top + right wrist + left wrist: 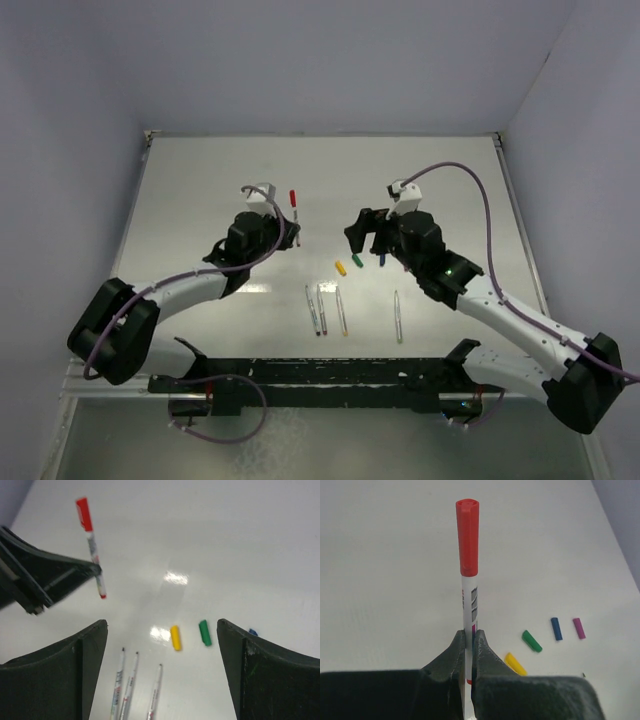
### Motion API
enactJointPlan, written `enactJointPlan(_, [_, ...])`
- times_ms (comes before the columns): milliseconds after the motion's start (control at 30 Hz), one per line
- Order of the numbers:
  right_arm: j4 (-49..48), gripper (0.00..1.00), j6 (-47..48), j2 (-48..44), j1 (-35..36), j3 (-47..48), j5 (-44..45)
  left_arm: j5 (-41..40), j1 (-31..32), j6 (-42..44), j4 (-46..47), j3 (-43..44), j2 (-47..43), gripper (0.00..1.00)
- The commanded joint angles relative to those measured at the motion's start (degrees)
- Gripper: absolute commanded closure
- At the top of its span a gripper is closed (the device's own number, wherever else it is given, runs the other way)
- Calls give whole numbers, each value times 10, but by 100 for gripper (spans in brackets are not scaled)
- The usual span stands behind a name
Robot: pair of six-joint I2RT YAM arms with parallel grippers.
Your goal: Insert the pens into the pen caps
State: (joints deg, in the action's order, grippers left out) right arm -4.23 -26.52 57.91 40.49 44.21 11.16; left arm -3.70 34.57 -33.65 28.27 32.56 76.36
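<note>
Left wrist view, your left claw (468, 636) pinching the red-capped pen (468, 555) at centre, loose caps (531, 641) lower right, your right claw (161, 625) wide.

White arms (190, 288) with black joints (112, 325) and purple cables (470, 168).

walls (300, 60): pale lilac | table (200, 190): white, glossy | glare (176, 577): seemingly from above

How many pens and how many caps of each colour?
Pens lying down: 4
Pen in the left pincer: 1
Yellow cap: 1
Green cap: 1
Blue cap: 1
Purple cap: 1
Red cap, on that pen: 1
Total: 10
</note>
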Motion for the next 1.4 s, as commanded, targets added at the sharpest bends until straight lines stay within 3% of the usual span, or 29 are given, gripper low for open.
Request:
enactJointPlan(0, [99, 8, -20, 34, 0, 13, 80, 3, -52, 11, -99, 78, 51, 100])
enactJointPlan(167, [98, 8, -32, 35, 1, -2, 88, 30, -76, 18, -181, 149, 110, 100])
enactJointPlan(600, [92, 8, -46, 34, 0, -19, 77, 8, -77, 7, -252, 180, 185, 100])
enactJointPlan(1000, [79, 8, -56, 36, 0, -28, 64, -14, -77, -6, -270, 176, 218, 87])
enactJointPlan(1367, [83, 8, -55, 34, 1, -34, 68, -14, -77, -13, -272, 189, 242, 65])
